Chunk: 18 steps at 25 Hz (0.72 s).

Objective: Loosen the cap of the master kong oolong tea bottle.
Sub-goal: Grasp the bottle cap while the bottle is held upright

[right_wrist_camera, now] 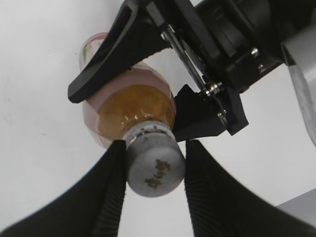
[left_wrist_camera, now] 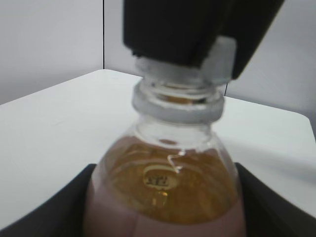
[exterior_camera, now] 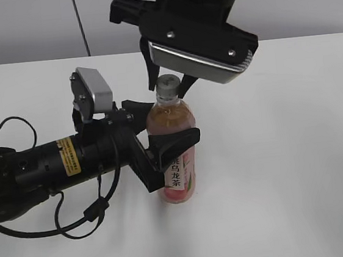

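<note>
The master kong oolong tea bottle (exterior_camera: 172,121) stands upright on the white table, clear with amber tea and a pink label. My left gripper (exterior_camera: 162,128) is shut on its body from the left; its black fingers flank the bottle (left_wrist_camera: 163,190) in the left wrist view. The white cap (exterior_camera: 168,87) is on the neck. My right gripper (exterior_camera: 168,89) comes down from above and its two ribbed fingers close on the cap's sides. In the right wrist view the cap (right_wrist_camera: 155,165) sits between those fingers (right_wrist_camera: 155,170), logo up. In the left wrist view the cap is mostly hidden by the right gripper.
The white table (exterior_camera: 288,184) runs all around the bottle. The left arm and its black cables (exterior_camera: 77,221) lie across the left side of the table. A grey wall stands behind.
</note>
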Available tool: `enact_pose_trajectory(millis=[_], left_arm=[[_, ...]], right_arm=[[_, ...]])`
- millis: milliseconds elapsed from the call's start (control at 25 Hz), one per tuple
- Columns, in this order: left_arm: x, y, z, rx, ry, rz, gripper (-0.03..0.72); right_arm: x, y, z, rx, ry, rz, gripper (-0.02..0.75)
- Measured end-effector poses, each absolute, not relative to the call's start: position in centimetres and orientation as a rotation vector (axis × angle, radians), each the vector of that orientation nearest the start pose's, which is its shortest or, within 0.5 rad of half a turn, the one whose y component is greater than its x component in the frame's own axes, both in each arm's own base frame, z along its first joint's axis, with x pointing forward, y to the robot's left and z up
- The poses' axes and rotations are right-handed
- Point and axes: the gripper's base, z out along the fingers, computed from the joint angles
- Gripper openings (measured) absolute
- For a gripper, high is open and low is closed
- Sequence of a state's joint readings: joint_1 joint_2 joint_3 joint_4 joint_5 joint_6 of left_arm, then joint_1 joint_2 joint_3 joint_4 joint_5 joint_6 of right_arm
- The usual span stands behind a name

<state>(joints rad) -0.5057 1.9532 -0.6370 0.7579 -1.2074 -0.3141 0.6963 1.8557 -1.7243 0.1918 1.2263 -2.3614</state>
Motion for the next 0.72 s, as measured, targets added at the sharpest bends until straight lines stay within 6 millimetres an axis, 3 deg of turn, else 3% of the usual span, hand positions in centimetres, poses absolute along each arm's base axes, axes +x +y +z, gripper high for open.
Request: enact_pose_trajectory(millis=[720], left_arm=[[24.72, -20.38, 13.18, 0.949, 1.498, -0.957, 0.464]], right_arm=[[29.3, 26.41, 31.76, -2.789, 0.143, -0.195, 0.271]])
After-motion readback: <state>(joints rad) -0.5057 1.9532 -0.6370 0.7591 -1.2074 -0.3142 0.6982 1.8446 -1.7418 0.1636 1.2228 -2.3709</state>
